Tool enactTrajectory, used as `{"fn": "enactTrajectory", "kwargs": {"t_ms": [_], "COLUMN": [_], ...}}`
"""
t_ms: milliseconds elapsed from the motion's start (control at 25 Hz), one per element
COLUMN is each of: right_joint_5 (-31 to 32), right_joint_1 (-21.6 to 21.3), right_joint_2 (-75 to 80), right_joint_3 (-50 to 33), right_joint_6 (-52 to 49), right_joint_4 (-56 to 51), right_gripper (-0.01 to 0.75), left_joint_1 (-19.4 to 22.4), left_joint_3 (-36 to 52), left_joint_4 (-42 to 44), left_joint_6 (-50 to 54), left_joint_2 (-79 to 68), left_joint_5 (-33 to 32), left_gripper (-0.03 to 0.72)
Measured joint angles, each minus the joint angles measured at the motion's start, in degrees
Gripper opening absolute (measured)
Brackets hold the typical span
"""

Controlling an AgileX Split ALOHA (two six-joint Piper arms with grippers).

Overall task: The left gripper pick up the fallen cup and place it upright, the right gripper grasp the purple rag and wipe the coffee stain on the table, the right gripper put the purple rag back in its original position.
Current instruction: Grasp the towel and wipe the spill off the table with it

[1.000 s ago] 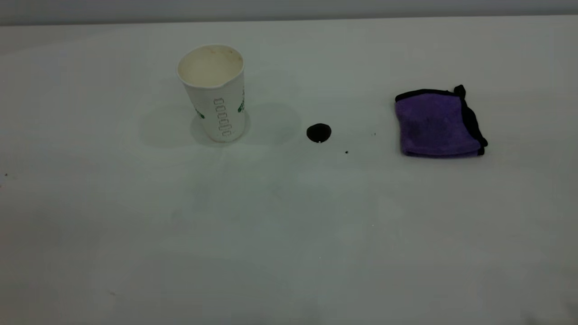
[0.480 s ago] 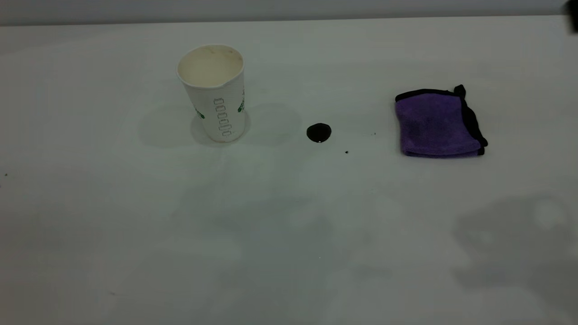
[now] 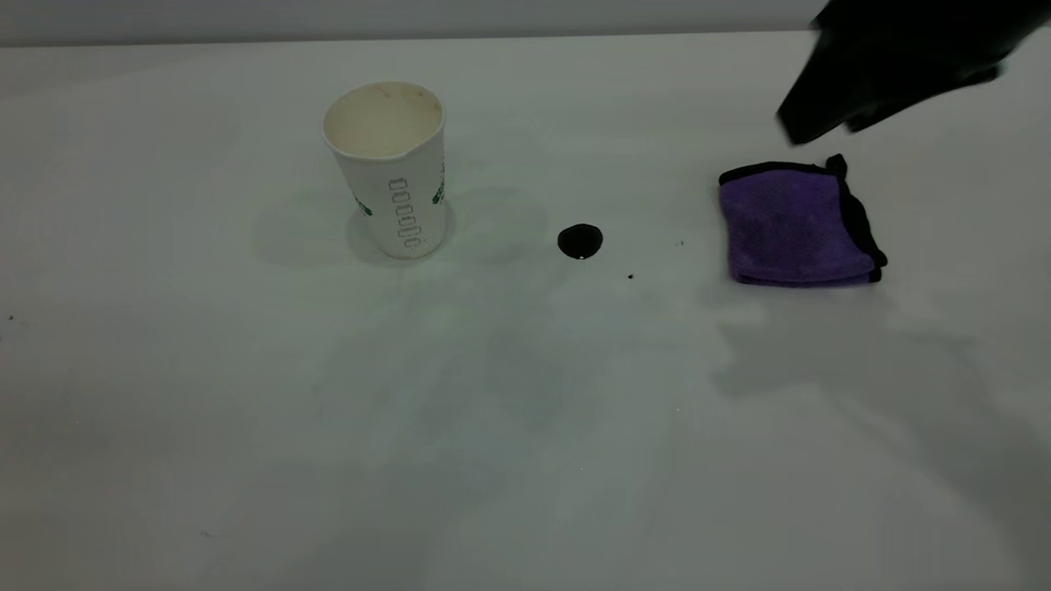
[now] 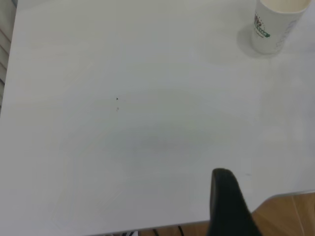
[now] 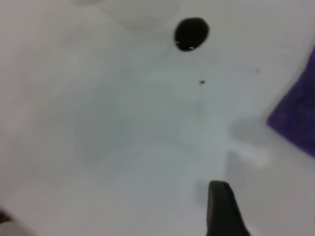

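Note:
A white paper cup [image 3: 386, 168] with green print stands upright at the table's left; the left wrist view shows the cup [image 4: 275, 22] far off. A round, dark coffee stain [image 3: 580, 241] lies mid-table, and the stain [image 5: 191, 33] also appears in the right wrist view. The folded purple rag [image 3: 792, 226] with black trim lies flat at the right, and a corner of the rag [image 5: 298, 120] shows in the right wrist view. My right gripper [image 3: 821, 115] hangs as a dark shape above the rag's far edge, apart from it. Only a dark part of my left gripper [image 4: 227, 206] shows, near the table's edge.
A tiny dark speck [image 3: 631, 277] lies between the stain and the rag. The arm's shadow [image 3: 821, 361] falls in front of the rag. In the left wrist view the table edge meets wooden floor [image 4: 290, 211].
The right arm has come in from the top right corner and now hangs over the rag's far side; its shadow has spread across the table. Cup, stain and rag have not moved.

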State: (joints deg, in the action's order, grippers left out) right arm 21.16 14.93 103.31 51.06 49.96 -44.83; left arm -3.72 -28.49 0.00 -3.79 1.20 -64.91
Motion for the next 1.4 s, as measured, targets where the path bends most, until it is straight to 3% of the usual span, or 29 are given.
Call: {"fn": "enactTrajectory", "kwargs": {"t_ms": [320, 880, 1160, 1240, 1400], "right_joint_5": [0.0, 6.7, 10.3, 10.5, 10.7], "right_joint_1": [-0.3, -0.3, -0.3, -0.4, -0.5], "right_joint_2": [18.4, 36.0, 40.5, 40.7, 40.7], "right_joint_3": [13.2, 35.7, 39.0, 39.1, 39.1], "right_joint_6": [-10.5, -41.8, -43.0, -41.6, -37.2], "right_joint_4": [9.9, 44.5, 43.9, 42.3, 36.7], "right_gripper": [0.479, 0.479, 0.468, 0.405, 0.102], "left_joint_1": [0.0, 0.0, 0.0, 0.0, 0.0], "left_joint_3": [0.0, 0.0, 0.0, 0.0, 0.0], "left_joint_4": [0.0, 0.0, 0.0, 0.0, 0.0], "left_joint_6": [0.0, 0.0, 0.0, 0.0, 0.0], "left_joint_2": [0.0, 0.0, 0.0, 0.0, 0.0], "left_joint_5": [0.0, 0.0, 0.0, 0.0, 0.0], "left_gripper": [0.461, 0.461, 0.461, 0.461, 0.461]}}
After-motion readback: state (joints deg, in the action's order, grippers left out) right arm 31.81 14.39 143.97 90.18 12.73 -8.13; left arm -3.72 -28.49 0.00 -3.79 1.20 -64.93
